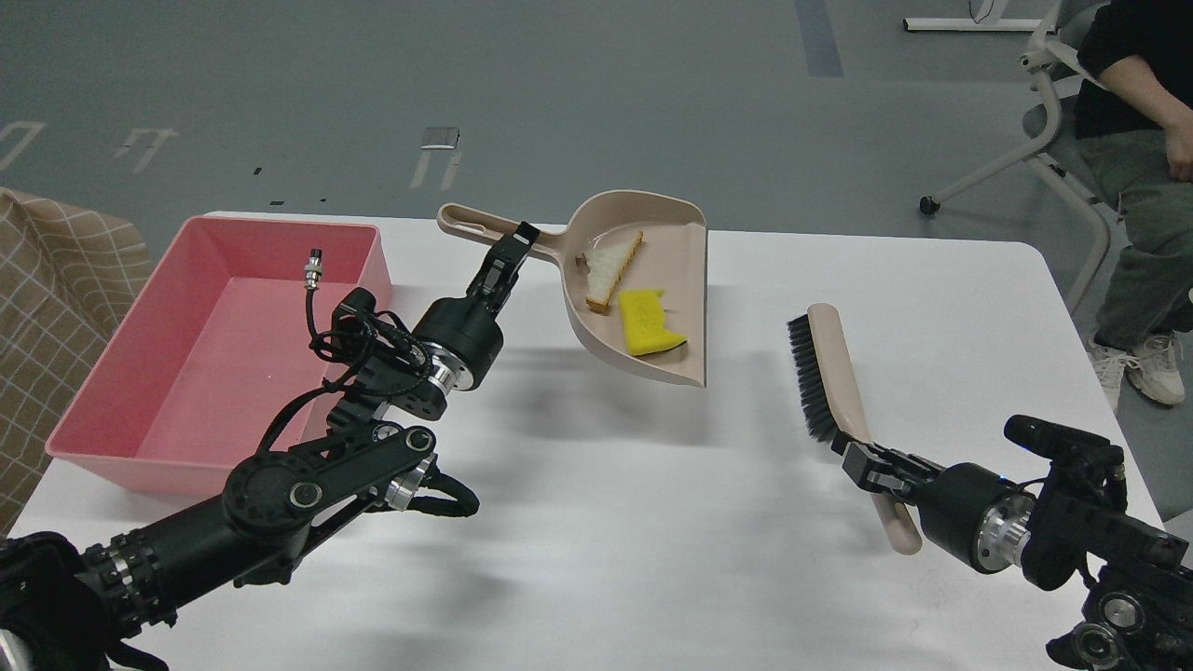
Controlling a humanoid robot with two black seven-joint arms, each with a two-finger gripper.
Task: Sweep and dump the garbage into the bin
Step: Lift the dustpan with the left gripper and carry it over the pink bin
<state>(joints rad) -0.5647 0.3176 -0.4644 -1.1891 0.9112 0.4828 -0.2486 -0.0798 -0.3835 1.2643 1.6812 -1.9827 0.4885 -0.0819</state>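
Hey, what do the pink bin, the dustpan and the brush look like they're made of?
The bin looks like molded plastic: uniform pink with a soft sheen. The dustpan seems to be smooth matte beige plastic, one seamless piece with its handle. The brush has a matching beige back, likely plastic, and dense black bristles, probably synthetic, though that cannot be confirmed.

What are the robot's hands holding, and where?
Left hand grips the dustpan by its handle; right hand grips the brush by its handle.

One pink bin (112, 410) at left; one dustpan (671, 270) at upper centre carrying two garbage pieces (612, 266); one brush (825, 373) at right; one table (606, 522).
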